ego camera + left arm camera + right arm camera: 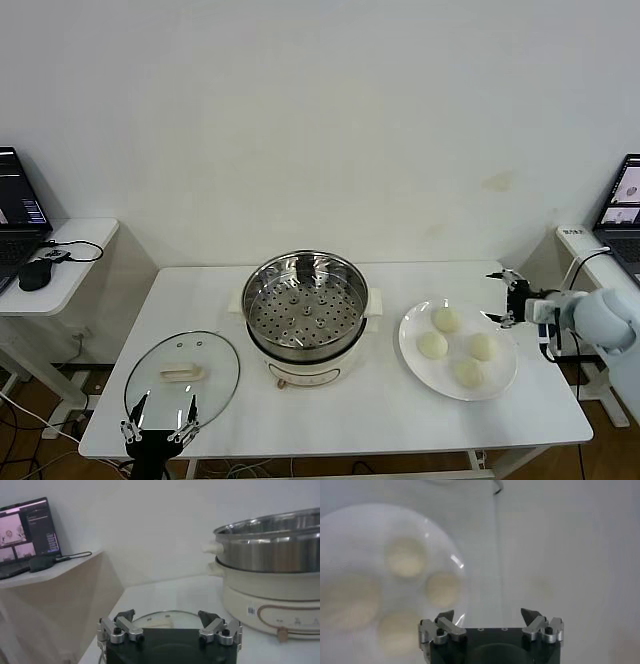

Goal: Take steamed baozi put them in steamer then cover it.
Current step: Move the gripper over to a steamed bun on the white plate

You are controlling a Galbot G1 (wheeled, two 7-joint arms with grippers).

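Four baozi (458, 347) lie on a white plate (415, 351) at the right of the table (400, 420), none touching another: one toward the back (446, 319), one toward the steamer (432, 345), one on the right (483, 347) and one at the front (468, 373). The steamer (305, 300) stands mid-table, just left of the plate, its steel perforated basket uncovered and holding no buns, on a cream pot base. The cover (183, 374) lies flat near the table's front left corner, handle up, just beside the steamer.

The right gripper (503, 297) hangs by the plate's far right rim, its forearm reaching in from the right edge, the fingers pointing toward the plate. Its fingers are spread wide and hold nothing; in the right wrist view the gripper (490, 616) sits above bare tabletop just beside the plate (350, 535).

The left gripper (159, 419) is raised well above the table's front edge, over the near rim of the cover, fingers spread apart and empty. In the left wrist view the gripper (169, 617) points across the cover (165, 617) toward the back, with the steamer (272, 575) off to one side.

A laptop (20, 205) and mouse (35, 272) sit on a side desk (85, 245) at left.
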